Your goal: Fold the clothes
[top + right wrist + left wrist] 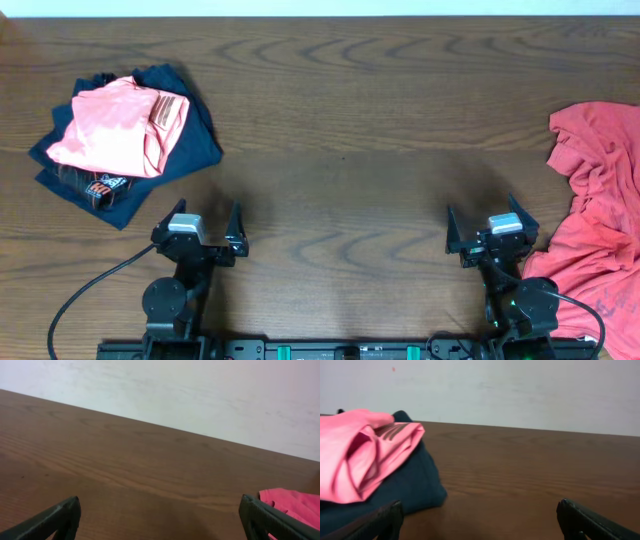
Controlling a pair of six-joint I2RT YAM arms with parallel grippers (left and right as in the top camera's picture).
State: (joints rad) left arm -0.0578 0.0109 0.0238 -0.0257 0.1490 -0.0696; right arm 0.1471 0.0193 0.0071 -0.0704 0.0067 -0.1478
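Left gripper (208, 220) and right gripper (480, 222) both wide open, empty. Salmon-pink T-shirt (110, 135) lies folded ahead-left of left gripper, on navy pile (195, 140). Next I'd send right gripper rightward to coral-red shirt (595, 200) and pinch one hem layer.

The 2 arms sit tucked back, left claw (198, 223) and right claw (490, 222) both spread wide.

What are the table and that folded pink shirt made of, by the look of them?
The table looks like dark wood or wood-grain laminate, matte: swirling grain lines show. The folded salmon-pink T-shirt looks like soft knit cloth, perhaps cotton: it creases and rolls at its folds, without shine.
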